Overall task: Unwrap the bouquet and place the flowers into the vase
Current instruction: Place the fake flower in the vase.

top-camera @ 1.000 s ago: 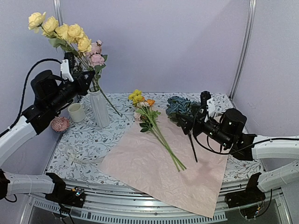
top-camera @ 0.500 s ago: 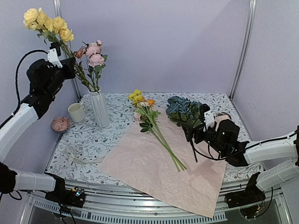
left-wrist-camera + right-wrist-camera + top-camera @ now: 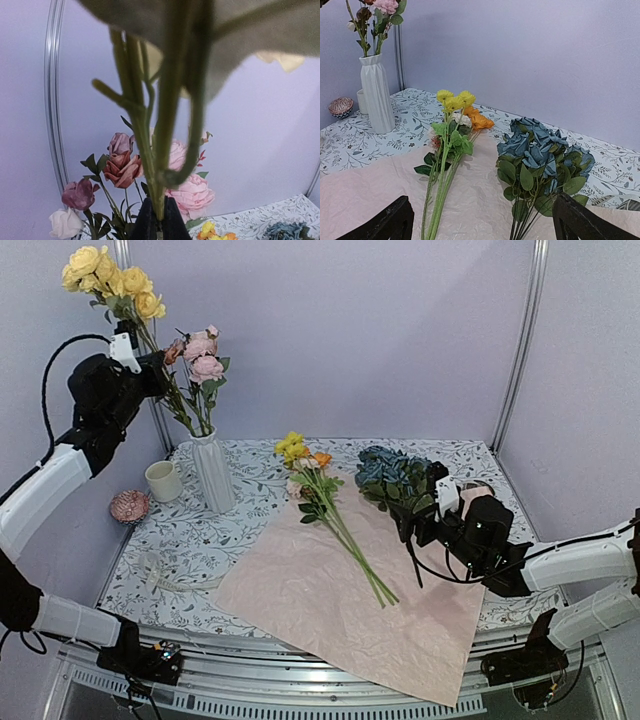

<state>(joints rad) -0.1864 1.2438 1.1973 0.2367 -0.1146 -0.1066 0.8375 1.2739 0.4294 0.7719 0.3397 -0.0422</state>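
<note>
From above, your left gripper (image 3: 148,362) was clenched on the yellow roses (image 3: 110,282), held high over the far left corner of the table (image 3: 180,535). The white ribbed vase (image 3: 213,472) stood below and to the right of that grip, with pink flowers (image 3: 203,355) already in it. The roses' long axis ran tilted, heads up and left, lower ends toward the vase mouth. Whether they had reached it I could not tell. I judged the drop turned on lining those ends over the narrow neck, and your left arm was much the nearer. Your right gripper (image 3: 415,512) hung released near the right edge, just beside the blue bunch (image 3: 388,470) lying on the pink paper (image 3: 350,620).

From the left wrist, the fingers (image 3: 147,225) pinched green stems (image 3: 162,150) running straight up. The vase itself was out of sight.

From the right wrist, both fingers (image 3: 387,222) stood wide apart with nothing between them. The blue bunch lay ahead to the right and the yellow and orange bunch (image 3: 452,115) to the left, stems pointing back toward the fingers
</note>
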